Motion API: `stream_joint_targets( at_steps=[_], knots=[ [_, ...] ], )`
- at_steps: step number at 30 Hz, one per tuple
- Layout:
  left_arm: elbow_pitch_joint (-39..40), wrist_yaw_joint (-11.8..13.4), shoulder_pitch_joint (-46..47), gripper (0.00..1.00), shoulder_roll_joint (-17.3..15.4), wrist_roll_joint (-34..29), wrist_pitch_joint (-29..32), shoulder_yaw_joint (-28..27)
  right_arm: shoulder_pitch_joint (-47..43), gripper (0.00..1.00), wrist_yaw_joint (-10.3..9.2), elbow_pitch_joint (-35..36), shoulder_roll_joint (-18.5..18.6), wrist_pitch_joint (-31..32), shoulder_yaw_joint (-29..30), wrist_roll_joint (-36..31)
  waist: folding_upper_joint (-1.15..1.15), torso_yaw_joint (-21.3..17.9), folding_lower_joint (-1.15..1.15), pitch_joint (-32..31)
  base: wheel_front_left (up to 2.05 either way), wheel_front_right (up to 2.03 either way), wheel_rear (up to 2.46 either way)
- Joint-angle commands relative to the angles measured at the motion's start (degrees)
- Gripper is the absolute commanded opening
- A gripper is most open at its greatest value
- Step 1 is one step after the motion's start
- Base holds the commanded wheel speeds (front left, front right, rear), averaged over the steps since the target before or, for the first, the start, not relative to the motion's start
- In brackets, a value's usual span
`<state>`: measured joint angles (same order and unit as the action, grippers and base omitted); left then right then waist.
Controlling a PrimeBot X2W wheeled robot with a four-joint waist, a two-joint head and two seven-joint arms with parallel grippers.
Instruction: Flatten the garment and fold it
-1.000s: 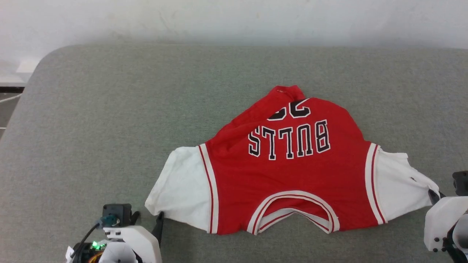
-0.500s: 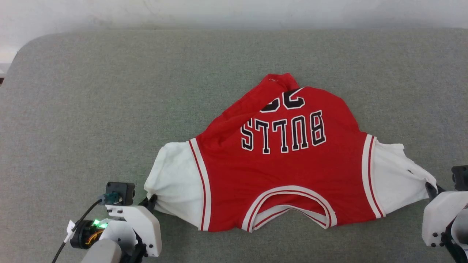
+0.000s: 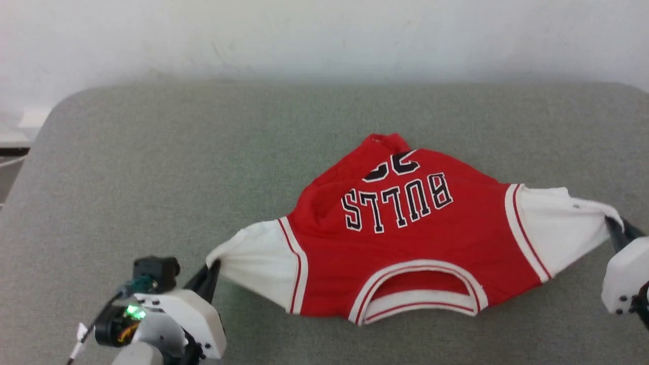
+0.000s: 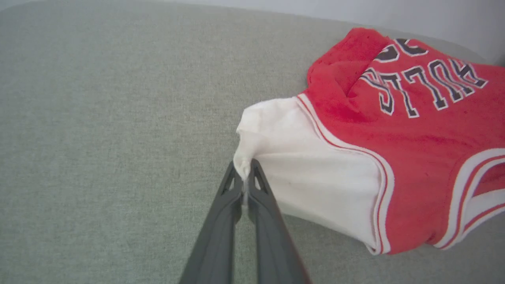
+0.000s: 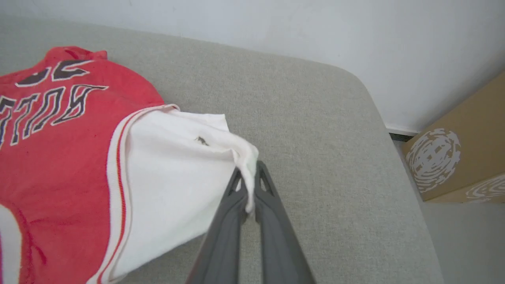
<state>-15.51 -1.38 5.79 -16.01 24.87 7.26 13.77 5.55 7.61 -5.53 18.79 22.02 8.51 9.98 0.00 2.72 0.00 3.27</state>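
Your left gripper (image 4: 246, 173) has just closed. A second ago its jaws stood spread beside the shirt (image 3: 405, 253); now they are pressed together on the very tip of the left sleeve (image 3: 256, 258), out to the left of the BULLS lettering (image 3: 398, 205). Your right gripper (image 5: 250, 177) keeps its jaws pinched on the tip of the right sleeve (image 3: 557, 228), out to the right of the lettering.

The shirt lies on the grey table (image 3: 152, 177), print up. Its collar (image 3: 418, 299) is on your side of the lettering, and its hem (image 3: 385, 144) is bunched on the far side. Both sleeve tips now ride up off the table, and the cloth between them is drawn tighter.

You now have a two-handed hold, so treat this as the start of flattening. The crumpled hem beyond the lettering looks like it needs pulling out before any fold.
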Motion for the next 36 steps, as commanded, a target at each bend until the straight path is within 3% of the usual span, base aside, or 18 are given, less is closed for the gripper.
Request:
stream_joint_targets(
  at_steps=[1, 7, 15, 20, 28, 36],
  knots=[
    [3.8, 0.1, -0.8, 0.00, -0.8, 1.4, -0.4, -1.3, 1.9, 0.00, -0.12, 2.3, 1.0, 0.2, 0.0, 1.7, 0.00, -0.5, 0.00, -3.7, 0.00, 0.00, 0.00],
    [15.2, 0.2, -1.0, 0.00, -3.0, 4.8, 2.1, -4.8, 5.9, 0.00, -0.12, 7.7, 4.4, 2.3, -0.4, 7.6, 0.00, -1.3, 0.00, -5.5, 0.00, 0.00, 0.00],
    [31.6, 3.9, 4.1, 0.00, -5.4, 8.0, 5.0, -11.7, 17.9, 0.00, -0.12, 14.6, 8.3, 5.0, 1.0, 15.0, 0.00, -3.1, 0.00, -6.8, 0.00, 0.00, 0.00],
    [36.4, 5.8, 9.7, 0.00, -5.1, 9.3, 4.7, -14.6, 26.8, 0.00, -0.12, 15.1, 7.5, 6.8, 0.5, 18.3, 0.00, -4.2, 0.00, -6.7, 0.00, 0.00, 0.00],
    [32.9, 6.7, 23.3, 0.00, -6.3, 9.7, 5.1, -16.0, 38.9, 0.00, -0.12, 10.1, 10.1, 6.0, -6.5, 17.7, 0.00, -5.7, 0.00, -1.5, 0.00, 0.00, 0.00],
    [22.1, 5.1, 41.5, 0.00, -9.9, 7.5, 4.8, -15.1, 56.1, 0.00, -0.12, 0.6, 9.1, 2.5, -8.8, 17.1, 0.00, -7.0, 0.00, 11.8, 0.00, 0.00, 0.00]
  ],
)
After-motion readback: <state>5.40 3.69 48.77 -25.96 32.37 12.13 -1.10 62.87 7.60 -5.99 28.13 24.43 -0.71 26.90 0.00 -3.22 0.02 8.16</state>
